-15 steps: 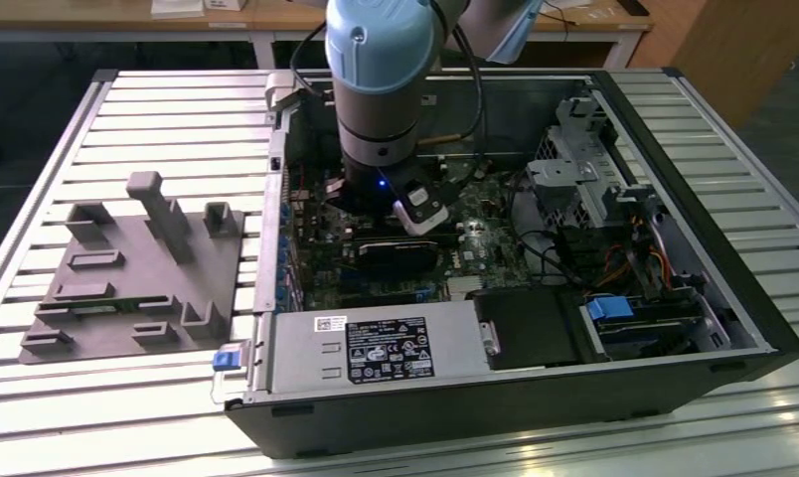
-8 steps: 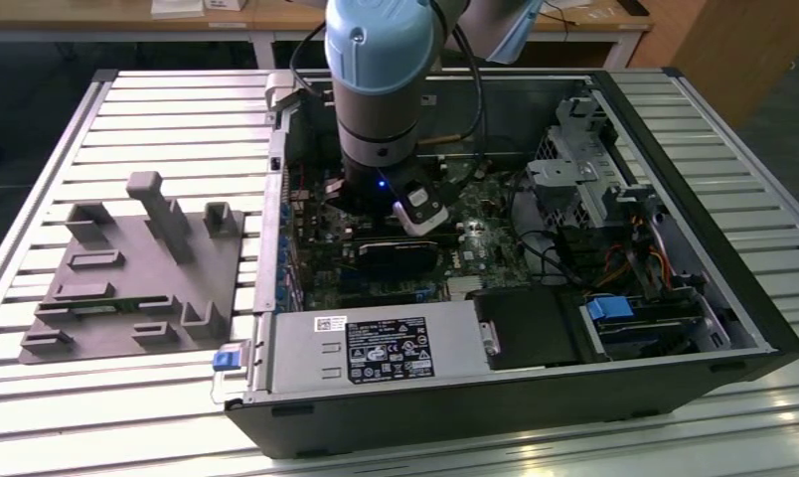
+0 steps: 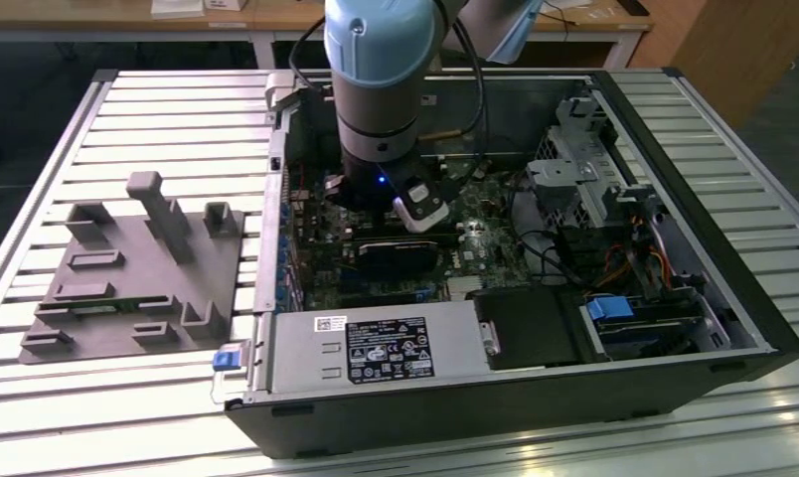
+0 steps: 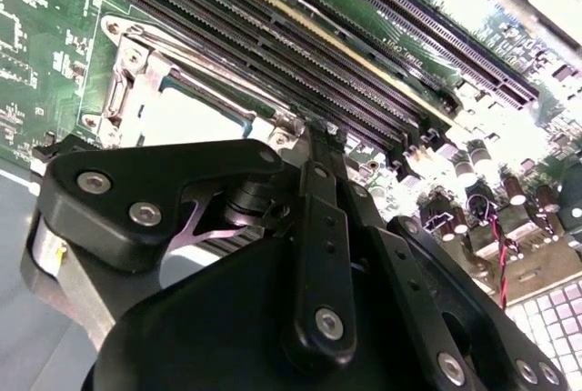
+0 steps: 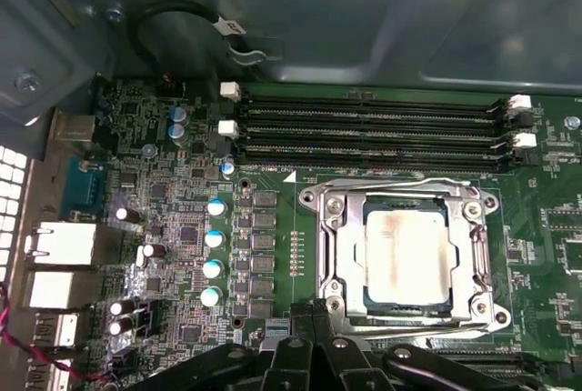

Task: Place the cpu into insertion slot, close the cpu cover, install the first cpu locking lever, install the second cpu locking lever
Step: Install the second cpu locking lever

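Black gripper (image 5: 314, 318) pinched shut and empty beside the silver-rimmed square insertion slot (image 5: 318, 255), pale silver-grey square cpu (image 5: 406, 255) seated under the thin silver cover frame (image 5: 346, 255); risk of fingertips slipping off a thin lever wire.

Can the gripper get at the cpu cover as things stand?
Probably yes: the gripper sits right at the edge of the cpu cover, which lies closed over the cpu, with nothing between them.

Claw (image 4: 314, 141) body beside insertion slot (image 4: 182, 109); fingertips shut.
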{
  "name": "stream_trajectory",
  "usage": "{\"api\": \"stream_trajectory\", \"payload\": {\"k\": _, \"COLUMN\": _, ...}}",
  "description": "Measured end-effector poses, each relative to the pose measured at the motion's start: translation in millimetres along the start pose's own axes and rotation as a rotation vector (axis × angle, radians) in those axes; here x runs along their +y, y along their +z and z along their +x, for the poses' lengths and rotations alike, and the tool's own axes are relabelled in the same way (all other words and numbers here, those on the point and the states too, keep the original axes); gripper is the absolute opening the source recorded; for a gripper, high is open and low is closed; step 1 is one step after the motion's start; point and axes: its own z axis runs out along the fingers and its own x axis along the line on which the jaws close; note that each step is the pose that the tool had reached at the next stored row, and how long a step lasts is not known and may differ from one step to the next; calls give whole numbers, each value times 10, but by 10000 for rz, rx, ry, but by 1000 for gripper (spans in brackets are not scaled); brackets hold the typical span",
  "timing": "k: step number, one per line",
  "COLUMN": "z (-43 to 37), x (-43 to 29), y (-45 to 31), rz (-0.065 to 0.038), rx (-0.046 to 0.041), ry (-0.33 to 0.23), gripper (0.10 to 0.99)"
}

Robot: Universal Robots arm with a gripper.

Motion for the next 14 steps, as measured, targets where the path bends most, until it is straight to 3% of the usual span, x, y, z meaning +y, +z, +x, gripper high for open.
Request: {"api": "stream_trajectory", "payload": {"k": 14, "z": -4, "x": 24, "y": -92, "rz": -3, "rx": -2, "ry": 0, "gripper": 106}}
